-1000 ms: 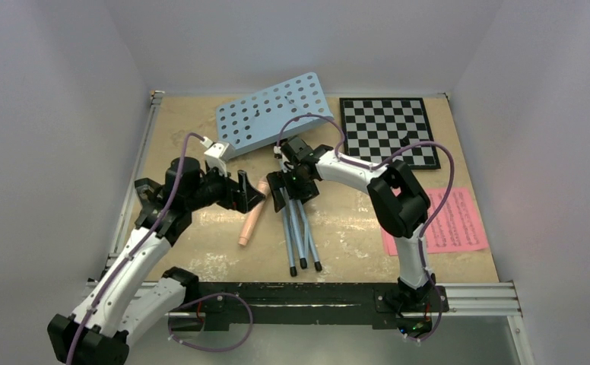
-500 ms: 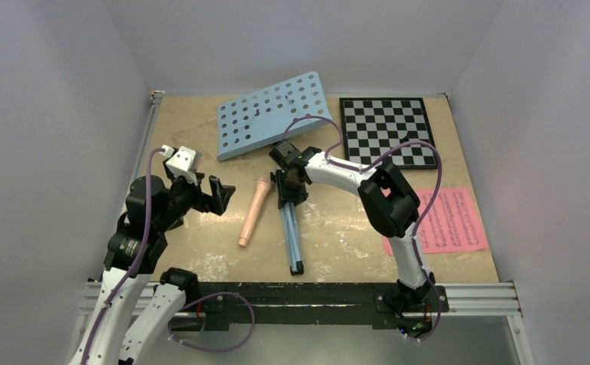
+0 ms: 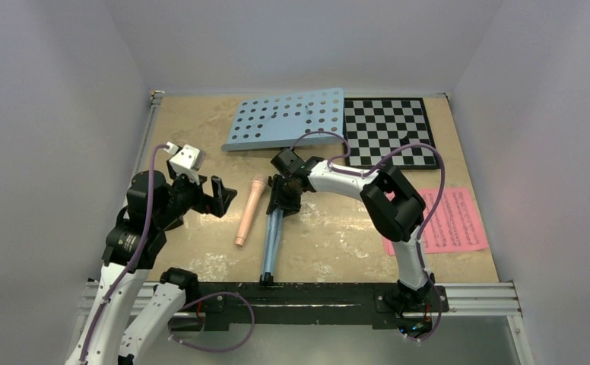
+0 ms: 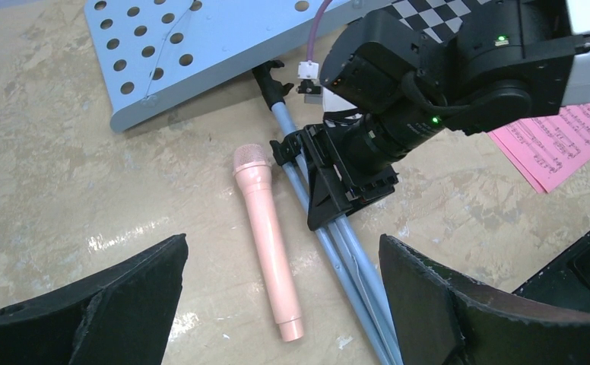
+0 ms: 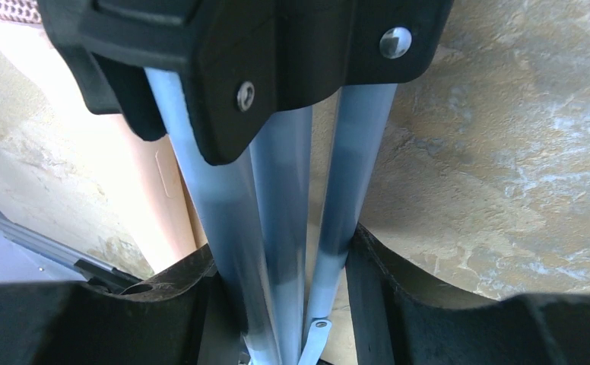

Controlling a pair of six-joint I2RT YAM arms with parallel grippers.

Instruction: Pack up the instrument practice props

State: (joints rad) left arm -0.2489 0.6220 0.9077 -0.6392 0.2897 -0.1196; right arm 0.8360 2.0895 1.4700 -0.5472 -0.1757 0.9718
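Note:
The light-blue music stand lies flat, its perforated plate (image 3: 284, 118) at the back and its folded tripod legs (image 3: 271, 243) pointing toward the near edge. My right gripper (image 3: 284, 194) is shut on the legs (image 5: 277, 228) just below their black hub, a finger (image 5: 383, 296) on either side. The peach-pink microphone (image 3: 249, 211) lies on the table just left of the legs. My left gripper (image 3: 220, 196) hangs open above and left of the microphone (image 4: 265, 228), holding nothing. Pink sheet-music pages (image 3: 448, 220) lie flat at the right.
A black-and-white chessboard (image 3: 387, 131) lies at the back right, touching the stand plate's right edge. The black rail (image 3: 315, 296) with both arm bases runs along the near edge, close to the tips of the legs. White walls close in the table.
My right gripper closed on the tripod legs, which folded together. The stand swung, its plate shifting right toward the chessboard and its leg tips left. My left arm pulled back to the left.

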